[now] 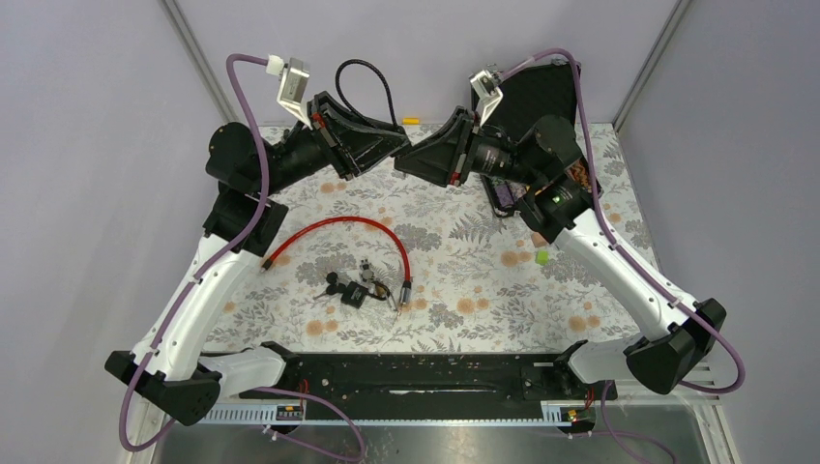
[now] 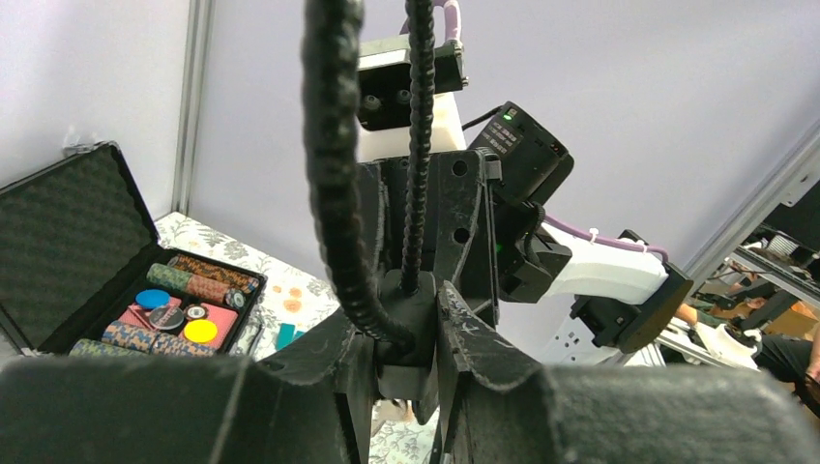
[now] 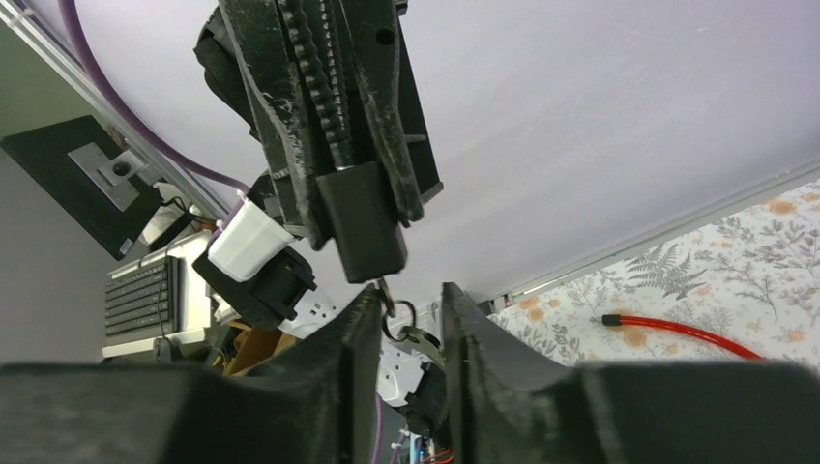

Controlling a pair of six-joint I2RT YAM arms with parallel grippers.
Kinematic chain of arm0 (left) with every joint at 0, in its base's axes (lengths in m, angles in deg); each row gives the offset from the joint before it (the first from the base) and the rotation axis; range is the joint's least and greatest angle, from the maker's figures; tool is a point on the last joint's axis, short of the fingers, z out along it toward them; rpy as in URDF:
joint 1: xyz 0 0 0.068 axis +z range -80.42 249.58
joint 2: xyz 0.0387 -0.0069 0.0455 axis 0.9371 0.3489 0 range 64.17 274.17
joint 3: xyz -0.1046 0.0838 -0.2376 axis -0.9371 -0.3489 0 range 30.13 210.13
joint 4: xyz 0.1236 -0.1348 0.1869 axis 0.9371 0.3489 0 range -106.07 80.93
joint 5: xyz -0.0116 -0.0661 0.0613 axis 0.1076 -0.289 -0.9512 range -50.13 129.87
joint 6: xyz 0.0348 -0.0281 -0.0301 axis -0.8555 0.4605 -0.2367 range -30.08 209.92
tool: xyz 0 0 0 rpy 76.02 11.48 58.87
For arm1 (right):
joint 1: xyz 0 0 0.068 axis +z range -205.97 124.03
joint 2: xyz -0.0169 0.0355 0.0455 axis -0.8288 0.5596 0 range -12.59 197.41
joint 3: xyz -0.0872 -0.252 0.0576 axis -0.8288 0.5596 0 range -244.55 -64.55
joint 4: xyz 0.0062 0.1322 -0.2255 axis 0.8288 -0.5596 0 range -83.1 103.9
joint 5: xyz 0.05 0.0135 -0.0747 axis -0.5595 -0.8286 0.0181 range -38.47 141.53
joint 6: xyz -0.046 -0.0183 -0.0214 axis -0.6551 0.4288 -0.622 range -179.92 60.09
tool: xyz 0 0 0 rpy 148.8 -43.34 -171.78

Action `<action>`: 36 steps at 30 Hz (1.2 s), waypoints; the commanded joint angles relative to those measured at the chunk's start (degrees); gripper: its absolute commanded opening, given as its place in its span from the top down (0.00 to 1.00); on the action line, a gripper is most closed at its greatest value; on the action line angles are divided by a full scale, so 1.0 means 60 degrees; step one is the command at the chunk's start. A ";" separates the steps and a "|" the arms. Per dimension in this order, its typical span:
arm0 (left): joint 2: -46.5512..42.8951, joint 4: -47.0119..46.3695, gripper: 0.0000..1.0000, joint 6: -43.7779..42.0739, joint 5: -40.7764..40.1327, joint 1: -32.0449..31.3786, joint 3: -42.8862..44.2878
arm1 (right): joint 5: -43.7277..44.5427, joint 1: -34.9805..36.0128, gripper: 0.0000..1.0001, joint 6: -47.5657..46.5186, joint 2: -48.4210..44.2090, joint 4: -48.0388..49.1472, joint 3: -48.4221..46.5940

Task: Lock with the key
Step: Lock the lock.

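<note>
A table under a white cloth printed with grey ferns and orange blossoms fills the middle of the enclosure. Behind the table rises a plain pale lilac back wall. A matching left wall panel and right wall panel flank the table. Slim aluminium posts stand at the table's far corners. A black metal rail runs along the table's near edge. The light is soft and even, casting only faint shadows on the table.

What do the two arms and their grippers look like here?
The left arm and right arm have white lower links with black joints and upper parts. A purple cable runs along each to a white and silver camera mount at the wrist. The left gripper and right gripper are black, with broad scuffed wedge fingers. A green light glows on the right arm.
</note>
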 commanded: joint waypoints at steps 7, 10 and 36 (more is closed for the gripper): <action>-0.0192 0.0204 1.00 -0.0321 -0.0144 -0.0005 0.0211 | 0.0113 -0.0060 0.96 0.0056 0.0210 0.0051 -0.0614; -0.0187 0.0438 1.00 -0.0362 -0.0442 -0.0004 0.0248 | 0.0231 -0.0065 1.00 -0.0275 0.0221 -0.0335 -0.0618; -0.0605 0.0011 1.00 -0.0692 -0.1206 0.0771 -0.0315 | -0.4234 -0.0512 1.00 0.3320 0.1023 0.1875 -0.0320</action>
